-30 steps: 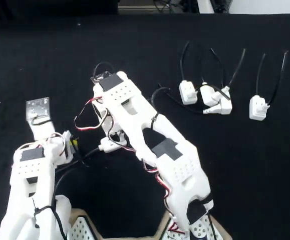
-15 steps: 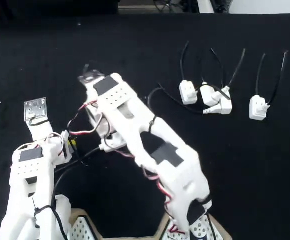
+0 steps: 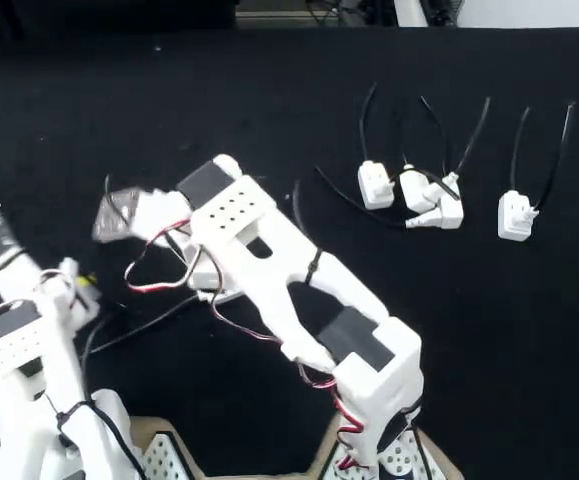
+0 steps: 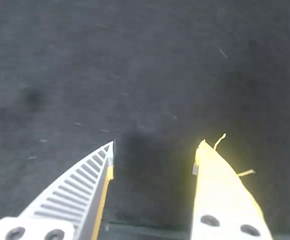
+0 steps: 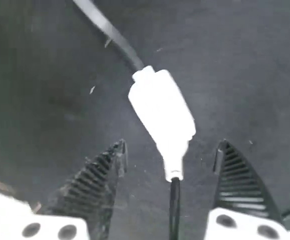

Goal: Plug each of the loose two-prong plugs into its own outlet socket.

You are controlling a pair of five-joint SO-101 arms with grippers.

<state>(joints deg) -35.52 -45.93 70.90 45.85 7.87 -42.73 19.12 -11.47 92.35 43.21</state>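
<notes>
The right gripper (image 5: 172,145) stood wide over the white two-prong plug (image 5: 162,110)!
That plug, on its black cord (image 5: 174,205), lay on the black cloth-covered table (image 5: 245,60) between the spread fingers, untouched; the left gripper (image 4: 156,145) gaped too, above the cloth.

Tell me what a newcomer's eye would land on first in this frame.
In the high view, a big white arm stretched diagonally across the black table dominates. Close up, the right tool is open, with a white plug framed between its fingers, a cord at each end. Toward the table's far right, a row of white connectors on black cords stands out.
</notes>
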